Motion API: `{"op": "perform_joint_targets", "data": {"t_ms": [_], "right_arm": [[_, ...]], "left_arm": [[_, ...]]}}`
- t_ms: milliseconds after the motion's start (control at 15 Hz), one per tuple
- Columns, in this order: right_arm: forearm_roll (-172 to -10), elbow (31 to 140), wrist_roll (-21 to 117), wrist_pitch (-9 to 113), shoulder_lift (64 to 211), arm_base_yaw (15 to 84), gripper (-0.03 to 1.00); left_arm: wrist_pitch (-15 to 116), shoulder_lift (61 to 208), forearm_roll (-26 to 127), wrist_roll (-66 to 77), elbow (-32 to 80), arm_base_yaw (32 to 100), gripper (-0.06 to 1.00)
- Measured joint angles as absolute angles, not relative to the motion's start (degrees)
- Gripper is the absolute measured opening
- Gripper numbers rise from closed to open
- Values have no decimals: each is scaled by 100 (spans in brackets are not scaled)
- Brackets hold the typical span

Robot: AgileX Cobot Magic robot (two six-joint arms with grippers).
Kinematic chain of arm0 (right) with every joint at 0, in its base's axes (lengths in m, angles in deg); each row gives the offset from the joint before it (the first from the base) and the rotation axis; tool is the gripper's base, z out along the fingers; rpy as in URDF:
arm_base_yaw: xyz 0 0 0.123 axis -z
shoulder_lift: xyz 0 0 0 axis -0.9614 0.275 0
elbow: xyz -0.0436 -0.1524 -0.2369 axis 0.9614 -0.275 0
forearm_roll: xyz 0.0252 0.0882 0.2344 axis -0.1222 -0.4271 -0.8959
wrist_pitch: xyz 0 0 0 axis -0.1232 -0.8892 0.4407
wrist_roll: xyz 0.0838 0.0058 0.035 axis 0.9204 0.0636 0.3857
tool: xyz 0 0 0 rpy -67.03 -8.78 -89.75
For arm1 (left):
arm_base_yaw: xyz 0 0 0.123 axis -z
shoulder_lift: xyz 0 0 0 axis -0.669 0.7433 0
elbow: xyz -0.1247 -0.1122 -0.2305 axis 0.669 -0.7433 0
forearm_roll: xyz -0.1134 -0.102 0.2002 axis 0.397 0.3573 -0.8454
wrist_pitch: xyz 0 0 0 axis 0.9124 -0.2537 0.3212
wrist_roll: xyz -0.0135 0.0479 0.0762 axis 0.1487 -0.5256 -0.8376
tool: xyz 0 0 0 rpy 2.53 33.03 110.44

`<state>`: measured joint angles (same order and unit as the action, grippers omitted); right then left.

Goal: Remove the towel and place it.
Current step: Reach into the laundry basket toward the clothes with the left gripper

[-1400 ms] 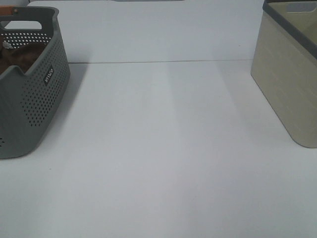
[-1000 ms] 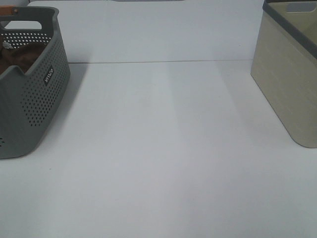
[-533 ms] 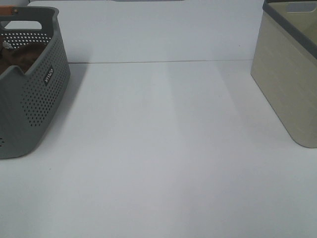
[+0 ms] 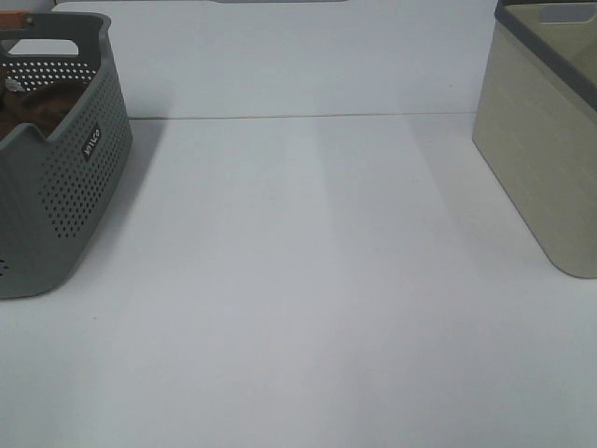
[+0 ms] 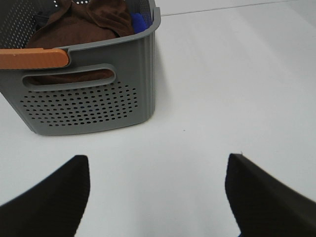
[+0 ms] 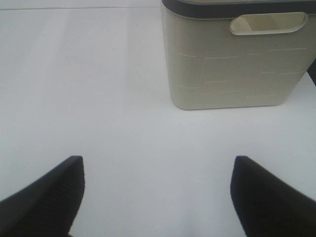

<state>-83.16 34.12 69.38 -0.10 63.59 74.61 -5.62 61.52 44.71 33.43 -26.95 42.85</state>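
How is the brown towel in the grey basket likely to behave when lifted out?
The towel lies crumpled in soft folds, so it will probably hang limp and unfurl when pinched. Its plush pile looks grippy, not slippery. It sits right beside a blue cloth in the basket, so it may drag that along.

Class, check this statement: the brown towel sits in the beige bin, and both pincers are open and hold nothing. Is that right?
Not quite. The brown towel sits in the grey basket, as the left wrist view shows. The rest stands: the left pincer and the right pincer are open and hold nothing.
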Motion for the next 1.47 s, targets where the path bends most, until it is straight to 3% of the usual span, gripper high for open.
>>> {"op": "perform_joint_targets", "data": {"t_ms": [1467], "right_arm": [[-8316, 3412, 6938, -10, 6359, 7461, 77]], "left_arm": [[-562, 6152, 4494, 3343, -2695, 4285, 73]]}}
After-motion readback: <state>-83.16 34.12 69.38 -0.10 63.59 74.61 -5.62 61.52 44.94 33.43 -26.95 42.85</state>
